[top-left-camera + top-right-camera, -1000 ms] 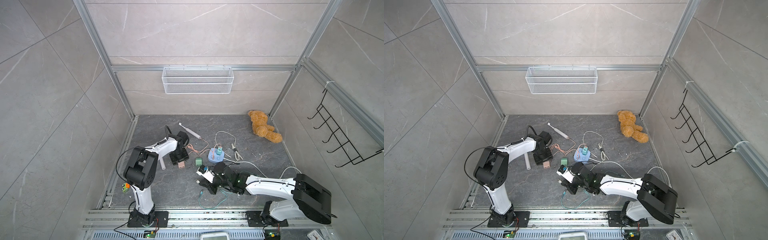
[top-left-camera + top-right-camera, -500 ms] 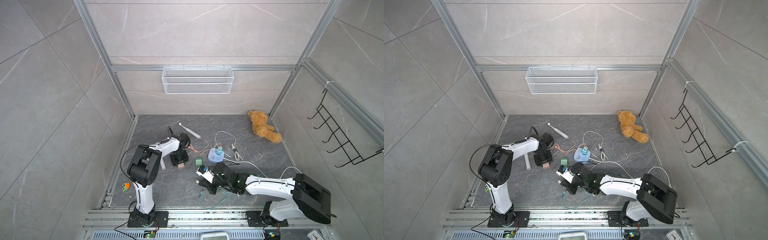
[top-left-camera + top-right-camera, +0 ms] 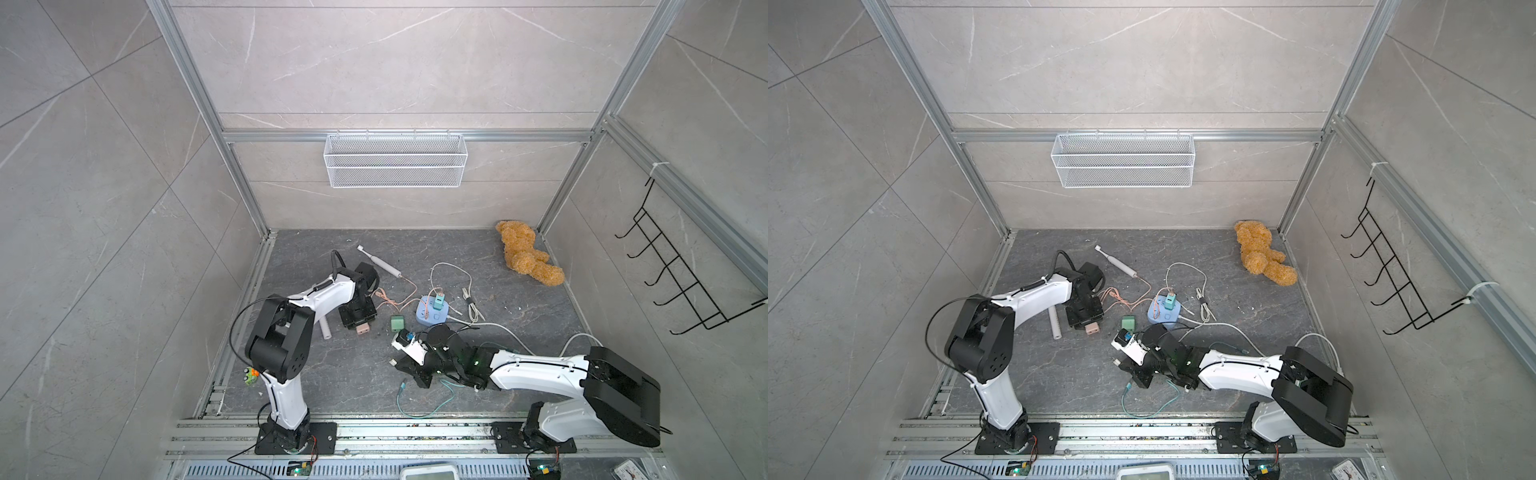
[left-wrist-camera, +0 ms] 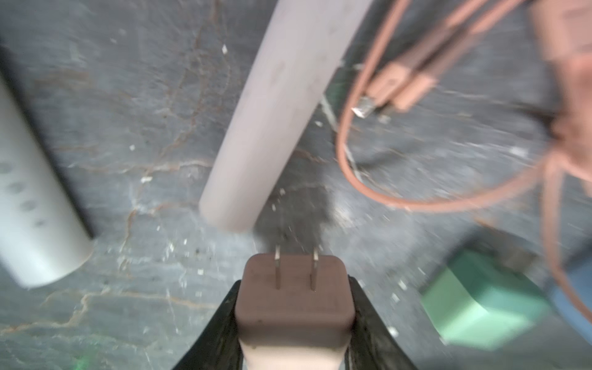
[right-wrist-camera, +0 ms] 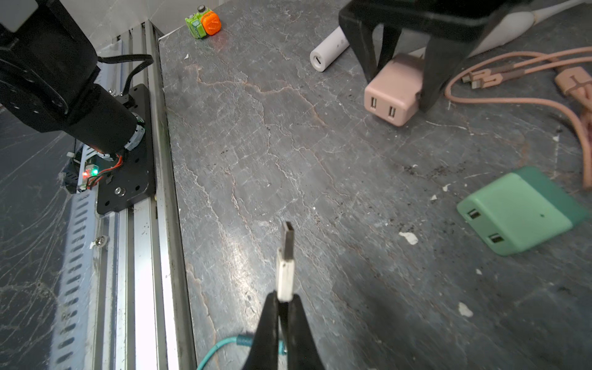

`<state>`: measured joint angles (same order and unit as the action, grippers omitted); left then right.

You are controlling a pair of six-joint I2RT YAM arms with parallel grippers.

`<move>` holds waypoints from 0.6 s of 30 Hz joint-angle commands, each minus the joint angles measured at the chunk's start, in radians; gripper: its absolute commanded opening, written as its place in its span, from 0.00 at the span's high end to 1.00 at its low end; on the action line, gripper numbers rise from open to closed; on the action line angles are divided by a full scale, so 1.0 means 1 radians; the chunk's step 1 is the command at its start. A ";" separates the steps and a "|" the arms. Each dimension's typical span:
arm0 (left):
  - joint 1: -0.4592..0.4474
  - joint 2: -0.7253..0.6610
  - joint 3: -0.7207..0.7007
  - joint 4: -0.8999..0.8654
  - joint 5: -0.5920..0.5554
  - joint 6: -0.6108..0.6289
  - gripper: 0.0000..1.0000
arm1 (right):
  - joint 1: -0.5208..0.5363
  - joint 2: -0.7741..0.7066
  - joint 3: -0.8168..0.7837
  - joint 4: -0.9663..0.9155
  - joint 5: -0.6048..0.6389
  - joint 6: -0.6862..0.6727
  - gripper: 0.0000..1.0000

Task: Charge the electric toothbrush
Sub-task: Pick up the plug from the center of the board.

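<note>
My right gripper [image 5: 283, 299] pinches the USB plug [image 5: 286, 253]; pink adapter [image 5: 392, 91], clamped in left gripper [image 4: 294, 283], lies ahead, ports facing it.

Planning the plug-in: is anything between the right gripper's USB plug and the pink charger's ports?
Nothing visible: only bare floor between the USB plug and the pink charger; the green charger lies aside.

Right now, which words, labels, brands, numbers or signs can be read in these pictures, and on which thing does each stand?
No text can be read anywhere.
On the dial: markings too small.
On the orange and green block: a mark, too blurred.
</note>
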<state>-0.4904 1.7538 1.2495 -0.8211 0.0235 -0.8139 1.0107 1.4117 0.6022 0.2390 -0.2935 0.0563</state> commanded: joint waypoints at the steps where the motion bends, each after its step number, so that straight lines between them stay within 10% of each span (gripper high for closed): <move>1: -0.001 -0.164 -0.030 0.050 0.075 -0.022 1.00 | 0.008 -0.025 -0.007 0.046 -0.030 0.034 1.00; 18: -0.002 -0.696 -0.662 1.065 0.287 -0.287 1.00 | -0.132 -0.043 -0.096 0.556 -0.297 0.506 1.00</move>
<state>-0.4904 1.1091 0.6235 -0.0772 0.2737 -1.0241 0.9028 1.3544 0.5316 0.5926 -0.4873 0.3901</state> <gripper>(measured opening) 0.430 0.067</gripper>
